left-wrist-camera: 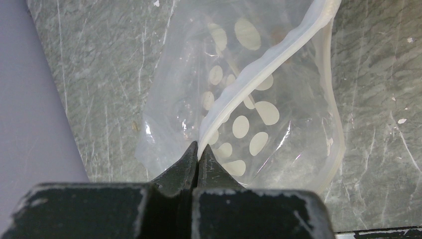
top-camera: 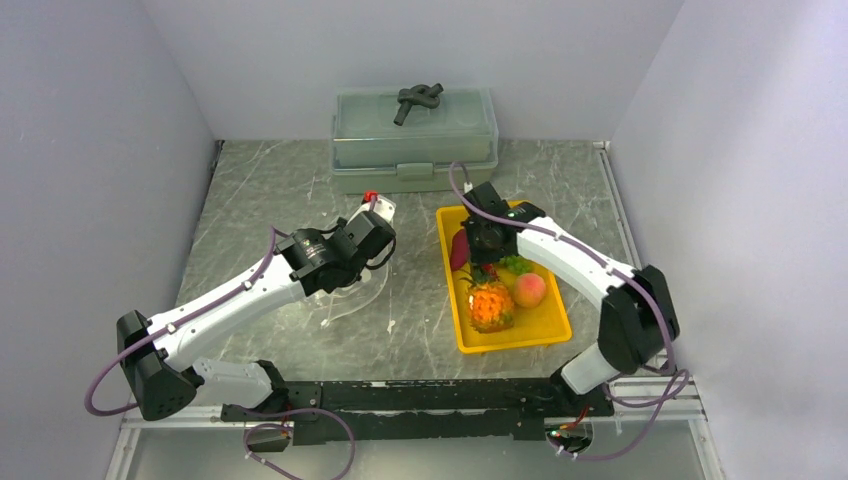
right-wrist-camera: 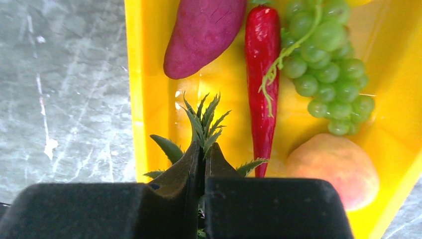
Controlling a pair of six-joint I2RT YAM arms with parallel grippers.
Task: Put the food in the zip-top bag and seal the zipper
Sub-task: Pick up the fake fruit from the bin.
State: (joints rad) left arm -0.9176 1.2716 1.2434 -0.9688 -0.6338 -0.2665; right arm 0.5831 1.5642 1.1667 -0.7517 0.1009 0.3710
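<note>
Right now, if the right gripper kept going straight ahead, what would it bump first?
The right gripper has its jaws shut on the pineapple's green crown. Beyond those leaves, it would probably meet the floor of the yellow tray, between the eggplant and the red chili, though depth is unclear.

The clear bag (left-wrist-camera: 259,129) with white spots hangs crinkled from the left gripper over the grey table (left-wrist-camera: 99,74), its whitish zipper (left-wrist-camera: 259,69) open, while the purple eggplant (right-wrist-camera: 204,35), red chili (right-wrist-camera: 261,74), green grapes (right-wrist-camera: 323,55), pink-orange peach (right-wrist-camera: 333,169) and orange, green-topped pineapple (top-camera: 490,305) lie together in the yellow tray (right-wrist-camera: 149,99).
</note>
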